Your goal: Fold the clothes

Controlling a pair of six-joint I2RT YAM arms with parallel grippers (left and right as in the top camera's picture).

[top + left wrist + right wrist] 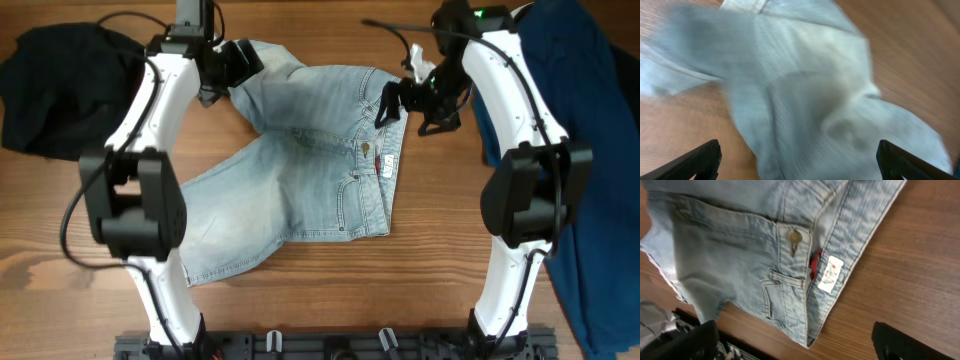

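Note:
The pale-blue denim shorts (300,170) lie spread on the wooden table, waistband to the right and one leg reaching to the upper left. My left gripper (240,62) hovers over that upper-left leg. In its wrist view the jaws (800,165) stand wide open above blurred denim (805,95) and hold nothing. My right gripper (392,103) hangs open at the waistband's upper end. Its wrist view shows the waistband button (794,237) and a white label (830,273), with the open gripper (800,342) just off the shorts' corner.
A black garment (60,85) is bunched at the table's upper left. A large dark-blue garment (590,150) covers the right side. A black rail (330,345) runs along the front edge where both arms are mounted.

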